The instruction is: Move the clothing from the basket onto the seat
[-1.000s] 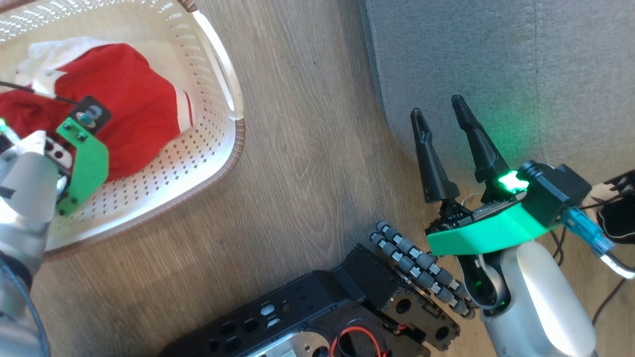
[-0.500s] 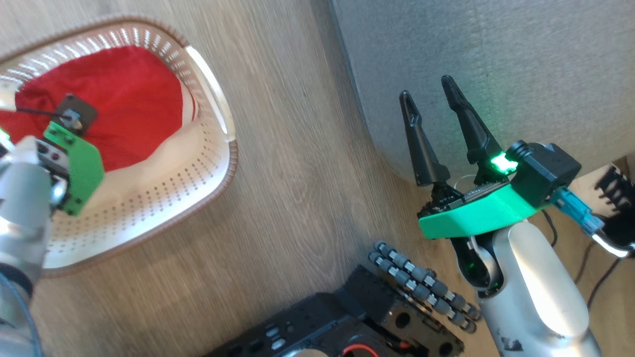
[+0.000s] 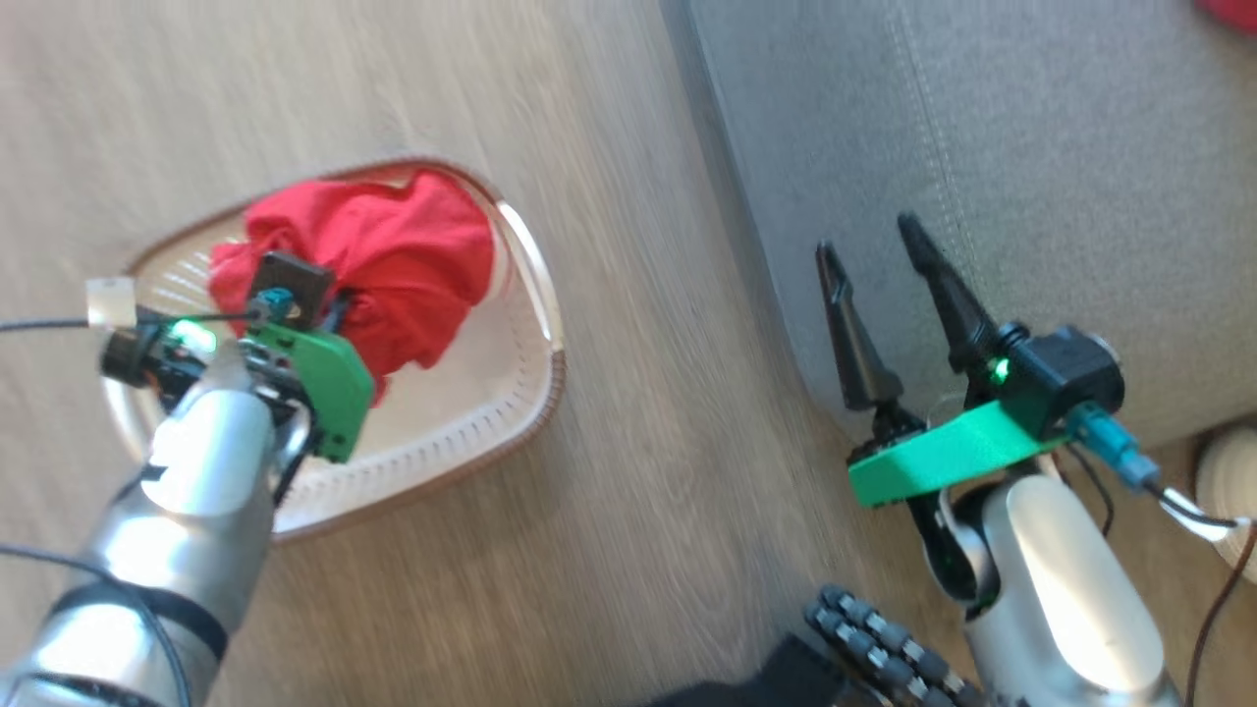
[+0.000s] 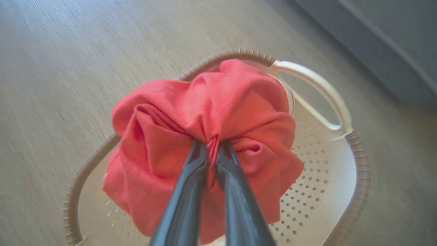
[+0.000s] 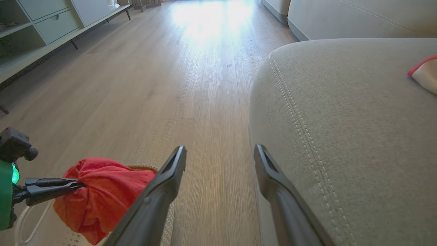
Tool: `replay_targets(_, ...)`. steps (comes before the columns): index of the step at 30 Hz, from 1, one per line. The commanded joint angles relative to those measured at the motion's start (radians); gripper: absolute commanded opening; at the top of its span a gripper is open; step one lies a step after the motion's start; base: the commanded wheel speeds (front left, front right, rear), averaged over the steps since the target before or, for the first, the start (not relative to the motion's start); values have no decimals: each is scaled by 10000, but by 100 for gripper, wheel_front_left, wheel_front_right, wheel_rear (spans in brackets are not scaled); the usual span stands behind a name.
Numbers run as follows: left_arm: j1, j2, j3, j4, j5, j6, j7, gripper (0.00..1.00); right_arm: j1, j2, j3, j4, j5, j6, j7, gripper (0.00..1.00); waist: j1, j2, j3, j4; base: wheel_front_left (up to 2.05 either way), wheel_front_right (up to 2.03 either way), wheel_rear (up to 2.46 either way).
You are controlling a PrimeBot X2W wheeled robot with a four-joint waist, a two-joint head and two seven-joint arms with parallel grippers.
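Garment point(image 4: 239, 99) bunched, hanging down over basket point(image 4: 358, 164), pinched by left fingers point(image 4: 184, 198), right fingers point(image 3: 854, 334) spread, empty

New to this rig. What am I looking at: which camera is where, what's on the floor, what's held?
This is a wheeled robot with two arms, each ending in a two-fingered gripper. One picture looks down from its head. The other two look along each gripper's fingers from the wrists. On the wooden floor stands a cream basket, beside a grey seat. The left gripper is shut on a bunched red garment and holds it over the basket. The right gripper is open and holds nothing, at the seat's edge. A red and white cloth lies on the seat.
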Motion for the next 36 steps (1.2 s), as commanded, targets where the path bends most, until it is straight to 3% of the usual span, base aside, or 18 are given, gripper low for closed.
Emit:
replay_targets(1, 401, 107, 496, -755, -239, 159, -134, 0, 354, -79, 149, -118, -165, -4, -51, 100, 1, -1, -1047, 648, 0, 0, 0)
replay_targets(7, 1705, -81, 1463, -3218, -428, 232, -137, 0, 611, -79, -3, 137, -461, -4, -51, 100, 1, -1, -2166, 1069, 0, 0, 0)
replay_targets(18, 3963, -795, 3639, -7104, 329, 207, -138, 0, 1281, -79, -329, 472, -778, -4, -51, 100, 1, -1, -3901, 1609, 0, 0, 0)
replay_targets(30, 5096, -1605, 5361, -10214, 943, -270, -139, 0, 1930, -79, -597, 482, -862, -4, -51, 100, 1, -1, -4894, 1919, 0, 0, 0)
replay_targets(36, 5281, -1697, 5703, -11433, 792, -241, -139, 0, 2263, -79, -722, 480, -921, -4, -51, 100, 1, -1, -5181, 2005, 0, 0, 0)
